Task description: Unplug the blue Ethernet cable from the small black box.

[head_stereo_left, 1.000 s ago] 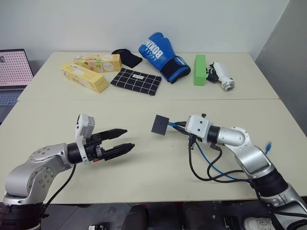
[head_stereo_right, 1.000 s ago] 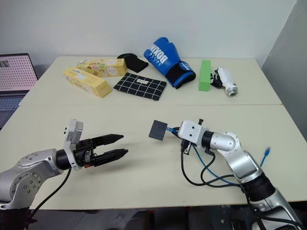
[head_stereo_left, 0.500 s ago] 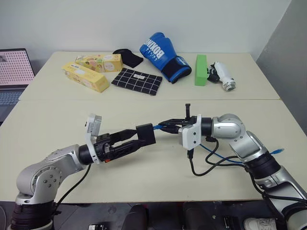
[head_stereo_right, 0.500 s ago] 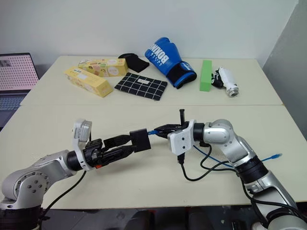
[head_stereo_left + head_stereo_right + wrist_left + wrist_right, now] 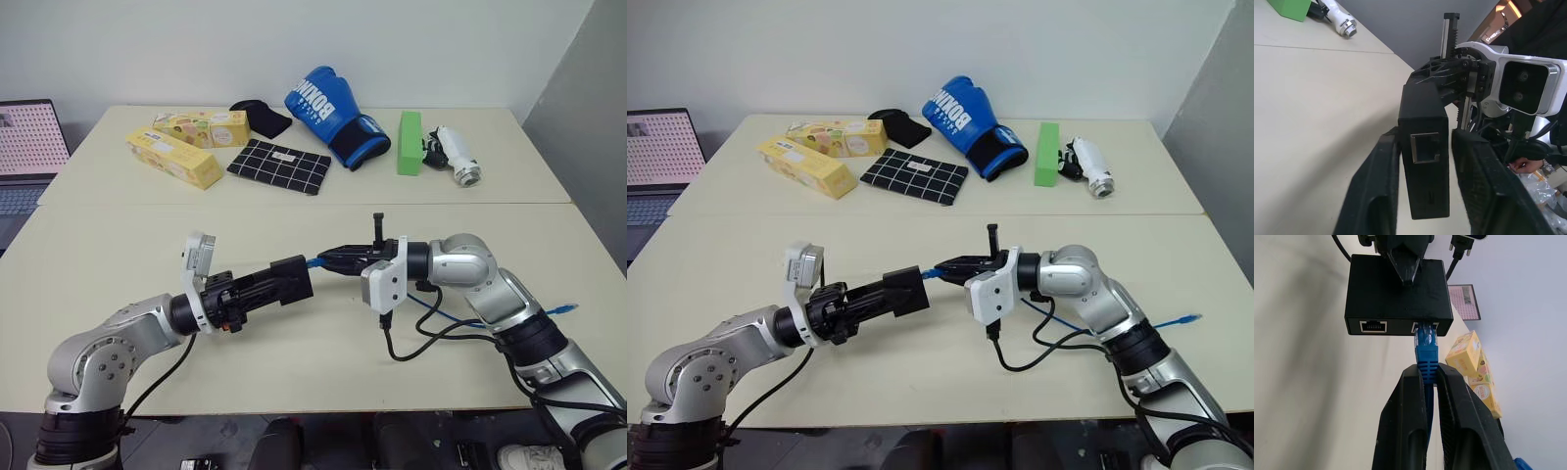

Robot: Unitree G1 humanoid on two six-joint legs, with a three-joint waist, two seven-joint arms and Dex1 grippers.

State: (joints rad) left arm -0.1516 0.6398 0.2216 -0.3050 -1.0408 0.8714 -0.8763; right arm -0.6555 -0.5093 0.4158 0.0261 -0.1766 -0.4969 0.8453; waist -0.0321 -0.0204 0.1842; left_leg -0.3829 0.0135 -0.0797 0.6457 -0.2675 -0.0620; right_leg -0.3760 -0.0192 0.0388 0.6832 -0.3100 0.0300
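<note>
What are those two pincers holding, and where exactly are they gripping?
The left pincer clamps the small black box by its flat sides; the right pincer pinches the blue Ethernet cable just behind its plug.

I have both arms reaching inward above the table, fingertips facing each other. My left gripper [image 5: 279, 283] points roughly level toward the right, its two black fingers [image 5: 1376, 196] clamped against the sides of the small black box [image 5: 1422, 156]. My right gripper [image 5: 329, 260] points left, pinched tight on the blue Ethernet cable [image 5: 1426, 357] just behind its plug.
</note>
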